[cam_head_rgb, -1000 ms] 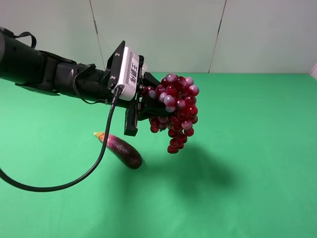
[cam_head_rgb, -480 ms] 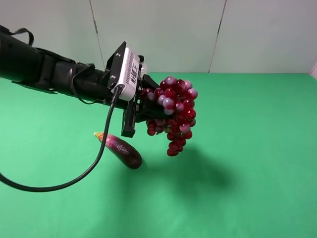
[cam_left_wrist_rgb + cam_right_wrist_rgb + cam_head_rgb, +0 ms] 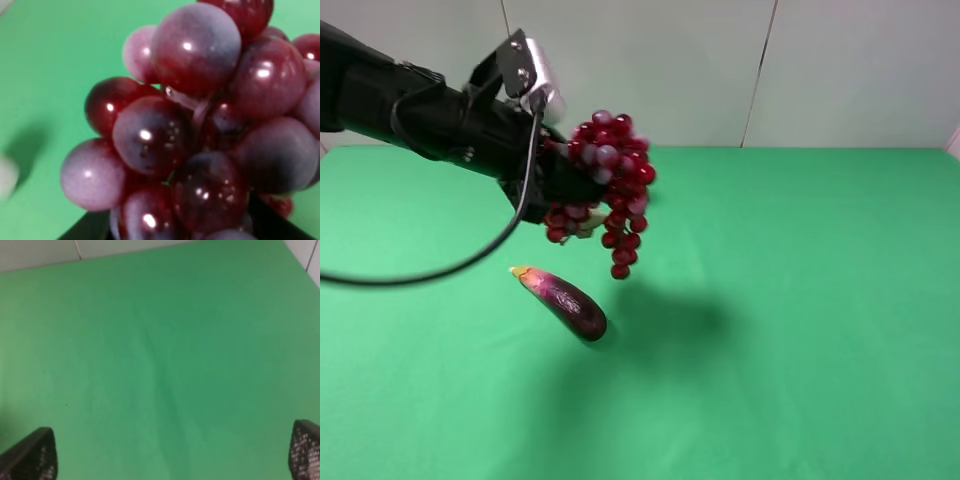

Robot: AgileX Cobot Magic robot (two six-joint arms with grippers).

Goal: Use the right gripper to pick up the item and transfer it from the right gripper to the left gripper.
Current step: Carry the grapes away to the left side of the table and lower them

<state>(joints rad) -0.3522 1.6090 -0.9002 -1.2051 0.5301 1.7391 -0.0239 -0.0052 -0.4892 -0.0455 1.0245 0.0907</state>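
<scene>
Exterior high: grapes (image 3: 618, 185) hang clamped in L gripper (image 3: 563, 188); eggplant (image 3: 566, 304) below.

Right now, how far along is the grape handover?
Done, by the look of it: the grapes hang from the left gripper, clear of the table, and the right gripper is open and empty. In hand: the left gripper holds the bunch in the air, while the eggplant lies on the table. Left: nothing of the transfer that shows; the right arm is out of the high view.
</scene>
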